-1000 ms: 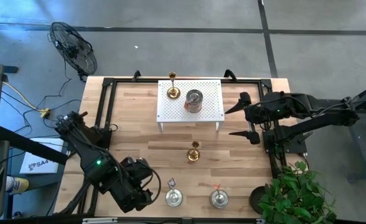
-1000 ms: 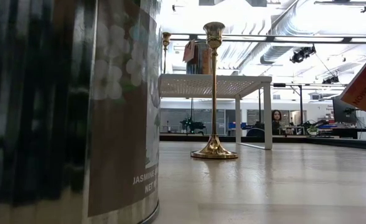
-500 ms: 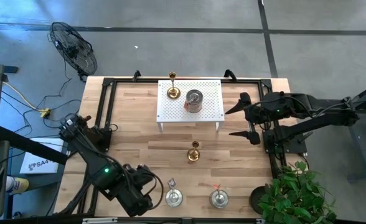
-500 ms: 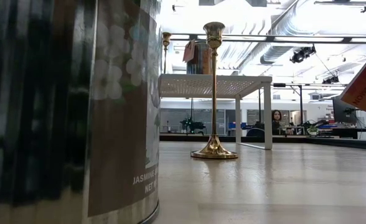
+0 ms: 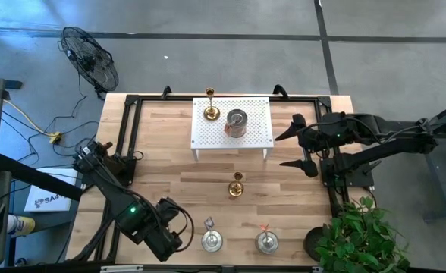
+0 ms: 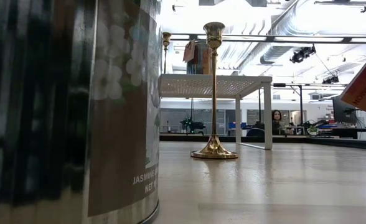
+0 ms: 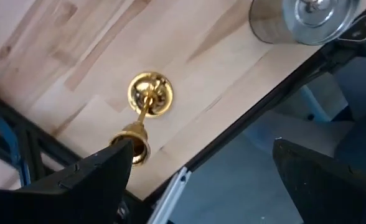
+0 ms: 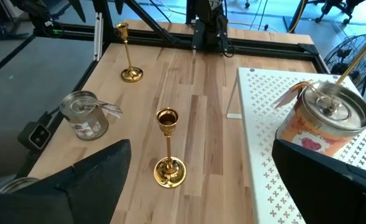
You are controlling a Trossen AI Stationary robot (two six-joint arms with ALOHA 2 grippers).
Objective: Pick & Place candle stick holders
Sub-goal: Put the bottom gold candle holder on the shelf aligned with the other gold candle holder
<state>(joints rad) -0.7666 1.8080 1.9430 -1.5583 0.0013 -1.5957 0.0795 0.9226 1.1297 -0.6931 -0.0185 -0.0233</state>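
My left gripper (image 5: 176,224) is open near the table's near-left corner, above a gold holder (image 7: 149,93) that stands on its round base. The holder's cup (image 7: 136,135) is right by one fingertip (image 7: 117,155). It also shows in the right wrist view (image 8: 131,73). A second gold holder (image 5: 236,186) stands mid-table. A third gold holder (image 5: 211,112) and a silvery tin (image 5: 237,123) stand on the white rack (image 5: 257,133). Two silvery tins (image 5: 212,241) (image 5: 266,241) stand at the near edge. My right gripper (image 5: 280,150) waits open at the right. My left gripper comes from above with one fingertip above and beside the gold holder's top. I cannot tell whether one fingertip touches the cup (image 7: 136,135). The holder stands upright on the table.
The black frame rail (image 5: 124,144) runs along the table's edges. A potted plant (image 5: 356,235) stands at the near-right corner. A fan (image 5: 90,59) is on the floor beyond the far-left corner. In the low view one silvery tin (image 6: 71,106) fills the left side.
My left arm has gone a little toward the table's near edge and right, bringing its gripper closer to the left silvery tin. My right arm and the holders have kept still.
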